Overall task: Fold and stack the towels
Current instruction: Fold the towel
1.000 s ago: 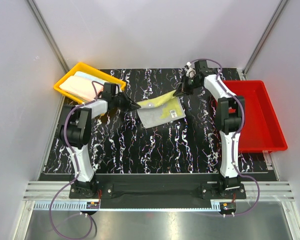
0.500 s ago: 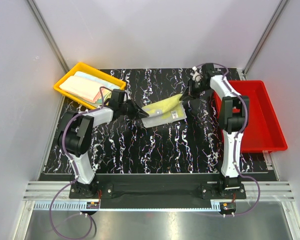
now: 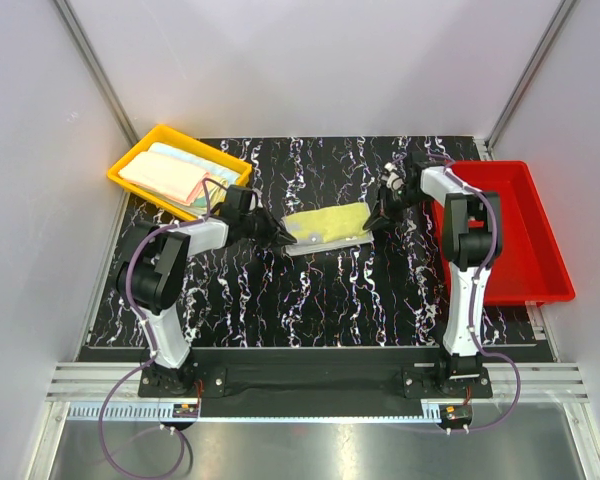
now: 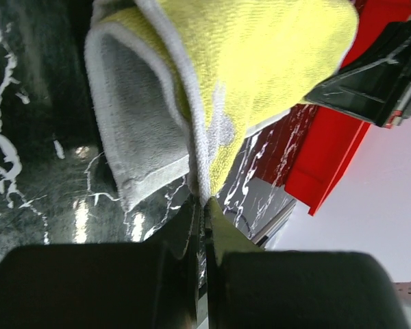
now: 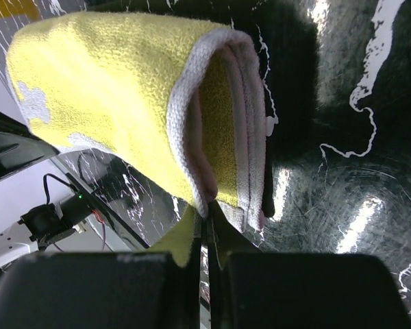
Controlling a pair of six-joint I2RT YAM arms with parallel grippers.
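Pinching the left end of the yellow towel [image 3: 327, 222], the left pincer [image 3: 283, 234] is clamped together on its pale grey hem. Left of that pincer and farther off, folded pink and light blue towels [image 3: 168, 173] lie stacked in a yellow plastic tray [image 3: 132, 152]. Between both pincers the nubby terry cloth stretches, doubled over into a long band, across the glossy black marbled desk [image 3: 310, 300]. The right pincer [image 3: 376, 218] is clamped on the layered right hem, with a red plastic tray [image 3: 520, 230] just to its right.
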